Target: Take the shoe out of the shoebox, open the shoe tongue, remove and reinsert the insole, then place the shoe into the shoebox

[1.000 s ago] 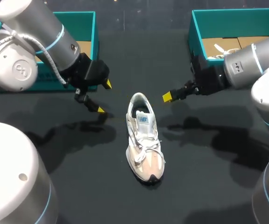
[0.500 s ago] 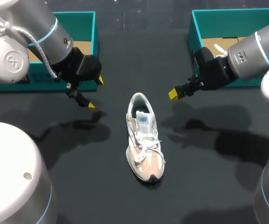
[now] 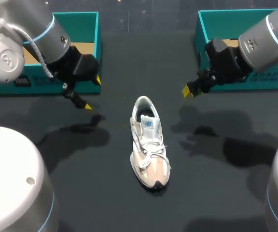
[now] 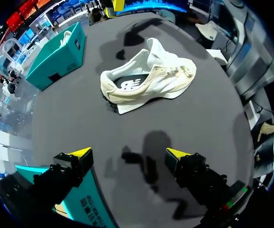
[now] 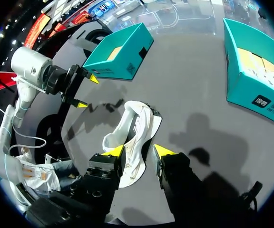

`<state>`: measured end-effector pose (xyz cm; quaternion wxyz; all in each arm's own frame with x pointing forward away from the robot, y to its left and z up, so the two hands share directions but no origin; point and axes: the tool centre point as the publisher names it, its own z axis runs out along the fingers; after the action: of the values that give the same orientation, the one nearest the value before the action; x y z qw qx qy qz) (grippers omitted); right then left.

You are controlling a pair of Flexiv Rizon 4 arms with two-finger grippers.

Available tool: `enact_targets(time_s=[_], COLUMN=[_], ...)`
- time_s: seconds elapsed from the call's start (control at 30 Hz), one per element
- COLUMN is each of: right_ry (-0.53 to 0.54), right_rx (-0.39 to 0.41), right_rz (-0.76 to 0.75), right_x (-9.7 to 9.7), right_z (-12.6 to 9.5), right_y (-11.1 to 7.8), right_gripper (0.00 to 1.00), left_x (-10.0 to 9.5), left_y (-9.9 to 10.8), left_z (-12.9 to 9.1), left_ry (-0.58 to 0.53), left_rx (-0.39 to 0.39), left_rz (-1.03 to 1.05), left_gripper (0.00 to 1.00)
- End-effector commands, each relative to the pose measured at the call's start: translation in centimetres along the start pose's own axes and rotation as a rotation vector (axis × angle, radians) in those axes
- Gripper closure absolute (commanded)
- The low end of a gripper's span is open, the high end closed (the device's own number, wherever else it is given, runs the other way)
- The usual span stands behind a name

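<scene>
A white and beige sneaker [image 3: 149, 143] lies on the dark table's middle, toe toward the near edge, tongue and laces on top. My left gripper [image 3: 91, 93] hangs open to its far left, in front of the left teal shoebox [image 3: 90, 29], with nothing between its fingers. My right gripper [image 3: 188, 90] is to the shoe's far right, by the right teal shoebox [image 3: 207, 30]. In the left wrist view the sneaker [image 4: 149, 78] lies ahead of the open gripper [image 4: 128, 154]. In the right wrist view the sneaker [image 5: 130, 137] lies beyond the open, empty gripper [image 5: 139, 152].
Both shoeboxes stand open at the table's back corners, the left shoebox [image 5: 120, 52] and the right shoebox [image 5: 256, 71] showing brown floors. My left arm's gripper [image 5: 82, 90] shows across the table. A teal box wall [image 4: 87, 204] is close beside the left gripper's fingers.
Both arms have drawn back from the shoe: the left gripper went left and back toward its box, the right gripper right and back. The shoe has not moved.
</scene>
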<state>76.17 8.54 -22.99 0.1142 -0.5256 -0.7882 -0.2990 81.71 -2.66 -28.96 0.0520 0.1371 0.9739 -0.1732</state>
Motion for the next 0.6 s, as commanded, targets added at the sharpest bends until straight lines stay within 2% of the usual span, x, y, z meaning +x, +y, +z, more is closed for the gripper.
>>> enact_targets(time_s=[0.03, 0.27, 0.43, 0.6], right_ry=[-0.121, -0.219, -0.325, -0.325], right_rx=[0.005, 0.040, 0.057, 0.057], right_rz=[0.003, 0.016, 0.051, 0.051], right_x=[1.0, 2.9, 5.4, 5.4], right_z=[-1.0, 0.2, 1.2, 1.2], right_y=[-0.4, -0.4, -0.5, -0.5], right_gripper=[1.00, 1.00, 1.00, 1.00], left_x=[0.2, -0.1, -0.3, -0.3], left_y=[0.4, 1.6, 3.1, 3.1], left_z=[-1.0, -2.5, -4.0, -4.0], left_ry=[-0.008, -0.012, 0.016, 0.016], left_rx=[0.001, 0.020, -0.032, -0.032], left_rz=[0.006, 0.038, 0.115, 0.115], left_gripper=[0.00, 0.00, 0.00, 0.00])
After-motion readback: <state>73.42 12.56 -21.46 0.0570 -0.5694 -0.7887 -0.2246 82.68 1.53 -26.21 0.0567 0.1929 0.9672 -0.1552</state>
